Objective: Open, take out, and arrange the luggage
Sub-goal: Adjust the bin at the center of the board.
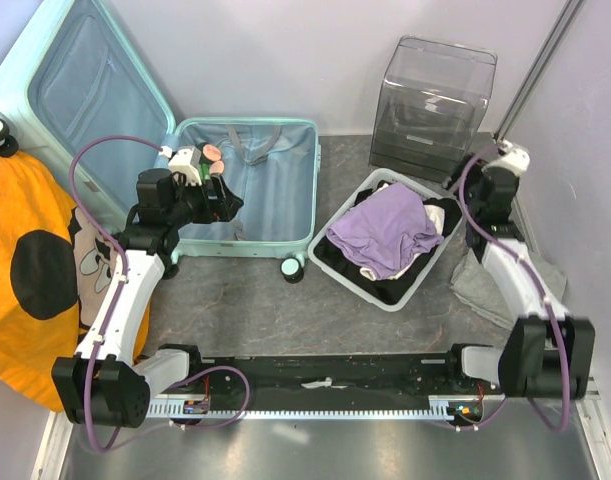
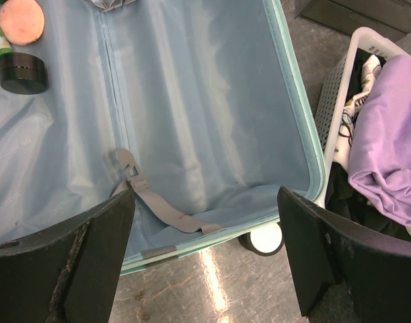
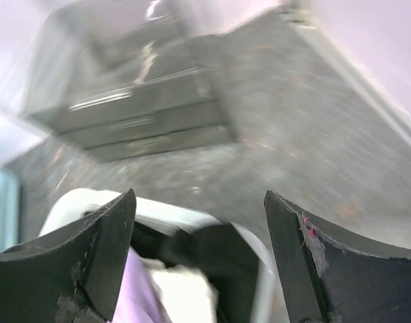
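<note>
The mint luggage (image 1: 303, 190) lies open on the floor, its lid (image 1: 85, 90) leaning on the left wall. Its pale blue lining (image 2: 192, 101) is mostly bare, with a grey strap (image 2: 161, 208) near the front rim. A pink round pad (image 2: 20, 20) and a black jar (image 2: 22, 72) sit in the far left corner. My left gripper (image 1: 225, 200) (image 2: 205, 202) hangs open and empty over the front rim. My right gripper (image 1: 465, 185) (image 3: 198, 198) is open and empty above the far corner of the white basket (image 3: 171, 212); that view is blurred.
The white mesh basket (image 1: 357, 282) right of the luggage holds a purple garment (image 1: 385, 225) over dark and white clothes. A clear plastic box (image 1: 435, 95) stands at the back right. Grey cloth (image 1: 485, 285) lies by the right arm. An orange cloth (image 1: 25, 330) covers the left.
</note>
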`<state>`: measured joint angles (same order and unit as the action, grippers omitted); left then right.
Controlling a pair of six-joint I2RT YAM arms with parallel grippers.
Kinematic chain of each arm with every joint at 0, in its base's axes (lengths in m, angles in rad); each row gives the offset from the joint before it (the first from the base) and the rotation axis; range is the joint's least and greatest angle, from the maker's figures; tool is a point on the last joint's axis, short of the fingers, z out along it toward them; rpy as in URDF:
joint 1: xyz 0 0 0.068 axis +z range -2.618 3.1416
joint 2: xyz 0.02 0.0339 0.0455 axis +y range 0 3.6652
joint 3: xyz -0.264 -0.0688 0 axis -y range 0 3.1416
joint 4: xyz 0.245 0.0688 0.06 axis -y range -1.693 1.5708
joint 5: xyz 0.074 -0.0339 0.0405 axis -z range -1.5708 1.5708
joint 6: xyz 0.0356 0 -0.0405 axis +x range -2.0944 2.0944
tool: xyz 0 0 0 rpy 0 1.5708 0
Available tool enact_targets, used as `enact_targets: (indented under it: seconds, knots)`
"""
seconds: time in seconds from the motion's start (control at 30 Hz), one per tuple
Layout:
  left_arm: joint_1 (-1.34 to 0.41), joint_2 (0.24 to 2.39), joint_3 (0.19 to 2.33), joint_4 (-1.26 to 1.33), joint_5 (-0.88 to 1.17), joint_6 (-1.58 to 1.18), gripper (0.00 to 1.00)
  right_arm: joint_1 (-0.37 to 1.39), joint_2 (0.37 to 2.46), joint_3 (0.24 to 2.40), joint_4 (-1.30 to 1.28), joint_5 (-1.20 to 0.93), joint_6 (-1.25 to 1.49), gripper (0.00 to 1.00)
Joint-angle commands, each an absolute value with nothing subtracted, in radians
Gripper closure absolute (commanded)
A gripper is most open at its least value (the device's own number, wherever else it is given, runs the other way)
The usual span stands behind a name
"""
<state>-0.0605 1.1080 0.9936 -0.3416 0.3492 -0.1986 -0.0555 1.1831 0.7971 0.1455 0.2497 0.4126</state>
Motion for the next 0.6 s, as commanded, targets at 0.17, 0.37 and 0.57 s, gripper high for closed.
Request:
enact_targets:
  seconds: [0.17,0.37,0.57]
  knots:
    - [-0.057,1.089,0.992,-0.308,0.354,-0.179,0.07,-0.011,1.465,0.989,0.114,-0.149,0.082,0.04]
    - [-0.055,1.091,0.992,-0.307,0.359,-0.184,0.07,-0.006,1.511,0.948,0.126,-0.075,0.008,0.05]
    - [-0.055,1.094,0.988,-0.304,0.353,-0.181,0.07,0.020,1.592,0.930,0.153,-0.045,0.015,0.12]
